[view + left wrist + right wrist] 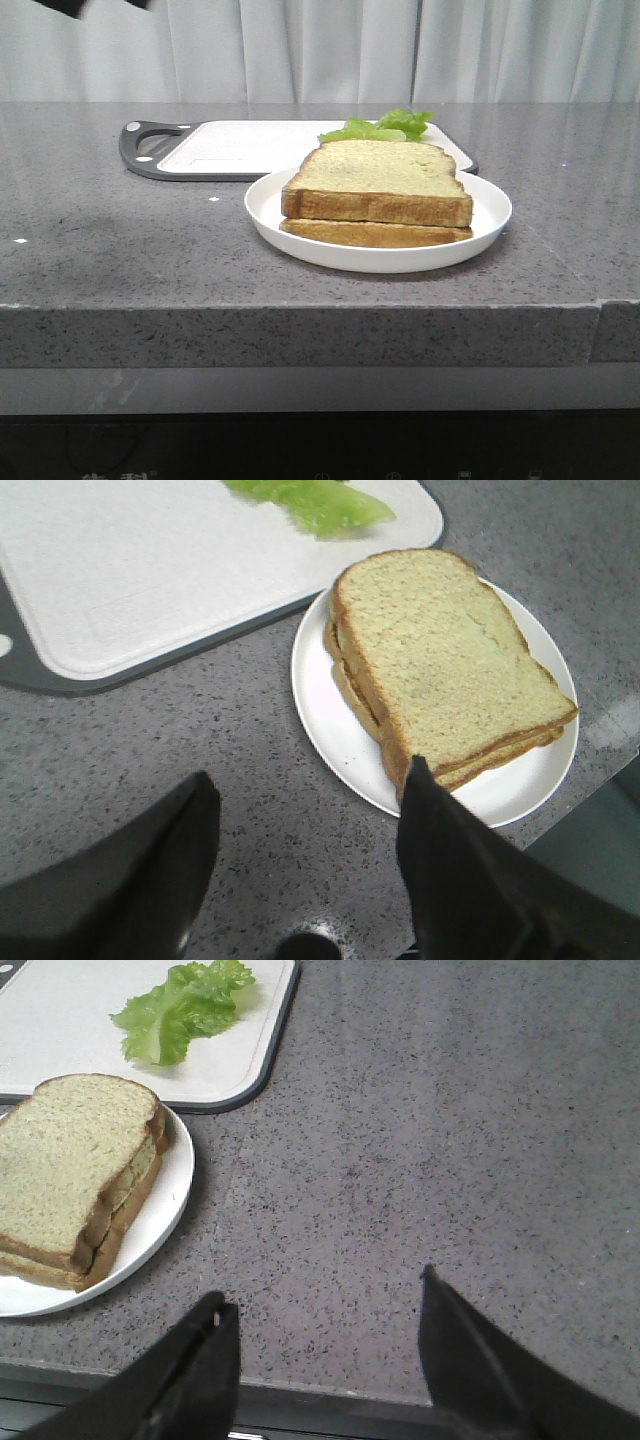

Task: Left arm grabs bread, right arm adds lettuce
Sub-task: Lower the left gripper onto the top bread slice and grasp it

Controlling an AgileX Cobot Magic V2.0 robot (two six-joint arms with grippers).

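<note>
The bread is a thick pale tan slice lying on top of a thinner slice on a white plate. It also shows in the left wrist view and the right wrist view. The lettuce lies on a white cutting board behind the plate; it also shows in both wrist views. My left gripper is open and empty above the counter, beside the plate's near edge. My right gripper is open and empty over bare counter to the right of the plate. Only a blurred bit of my left gripper shows in the front view, at the top left.
The cutting board has a dark grey rim and handle at its left end. The grey speckled counter ends in a front edge close below the plate. White curtains hang behind.
</note>
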